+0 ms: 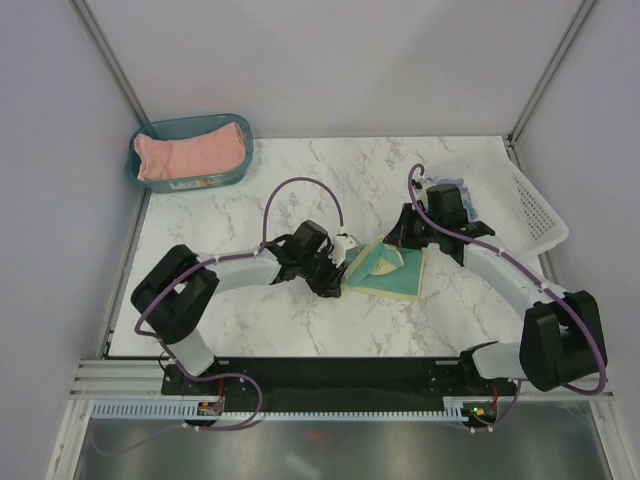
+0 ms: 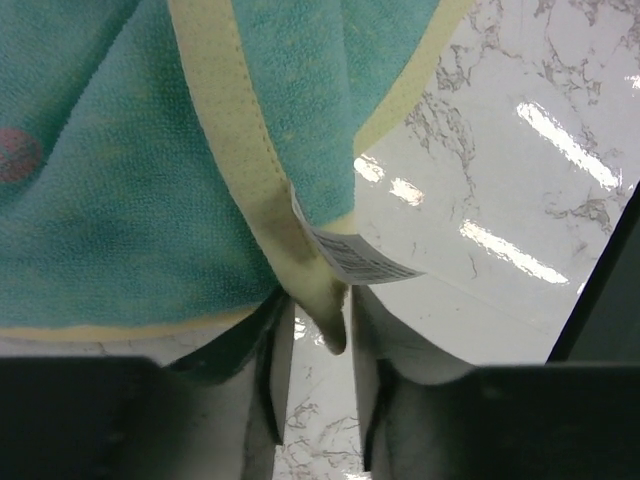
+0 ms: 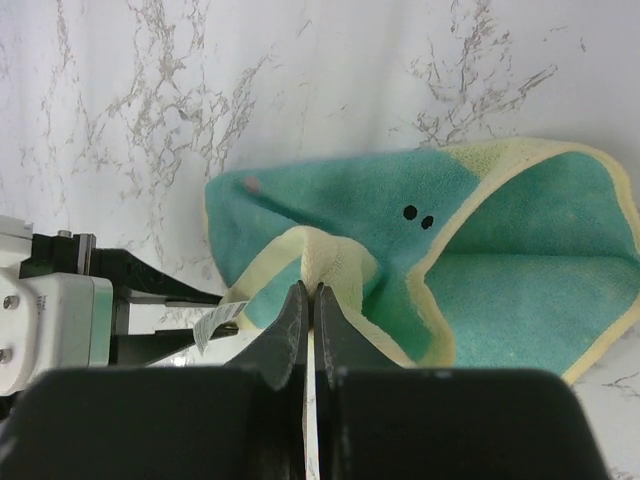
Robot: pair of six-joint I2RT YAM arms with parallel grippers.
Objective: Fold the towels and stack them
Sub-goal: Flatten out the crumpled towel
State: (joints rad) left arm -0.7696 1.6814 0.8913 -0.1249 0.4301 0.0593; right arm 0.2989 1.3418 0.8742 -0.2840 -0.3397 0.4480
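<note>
Count on the marble table

There were three towels: one salmon-pink towel [image 1: 190,153], one yellow-and-teal towel [image 1: 388,268] and one blue towel. One teal bin [image 1: 243,166], one white perforated basket [image 1: 530,215], and two arms with two grippers.

Towel [image 1: 388,270] between bin [image 1: 190,150] and basket [image 1: 510,205]

Yellow-and-teal towel [image 1: 388,270] on marble table, mid-right, partly folded, 1 corner lifted, teal face showing with pale yellow border. White label [image 2: 355,258] at corner by left gripper. 2 black dots [image 3: 418,217] and pink spot on teal side. Pink towel [image 1: 190,153] folded, lying in bin at far left.
</note>
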